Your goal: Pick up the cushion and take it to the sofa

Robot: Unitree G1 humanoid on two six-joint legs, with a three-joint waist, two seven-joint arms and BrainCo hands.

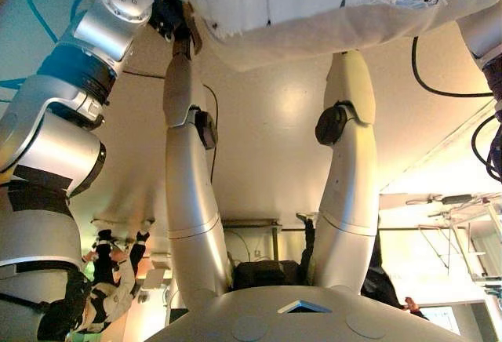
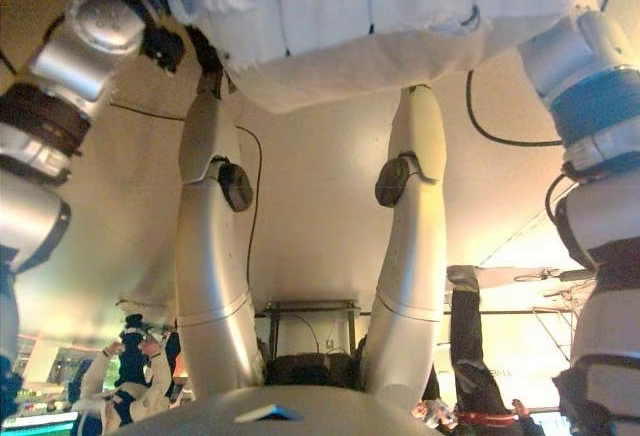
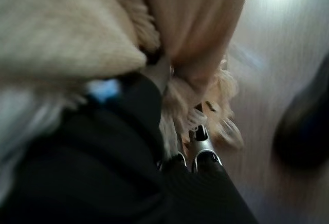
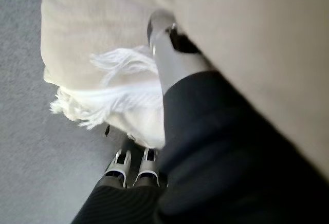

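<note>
The cushion point(image 1: 329, 5) is cream with a white fringe. It fills the top of both eye views point(image 2: 400, 16), held between my two arms. In the left wrist view my left hand point(image 3: 157, 75) has its thumb pressed into a fold of the cushion point(image 3: 61, 23), and its fingers point(image 3: 203, 144) run into the fringe. In the right wrist view my right hand point(image 4: 172, 59) has its thumb lying on the cushion point(image 4: 103, 39), and its fingers point(image 4: 134, 165) reach under the cushion's fringed edge. Both hands grip the cushion at opposite ends. No sofa shows in any view.
The eye views look back past my body. A person point(image 1: 110, 279) crouches far behind at the left, and another person's legs point(image 2: 465, 336) stand at the right. A low metal frame point(image 1: 251, 224) stands behind me. Grey floor point(image 4: 31, 147) lies under the cushion.
</note>
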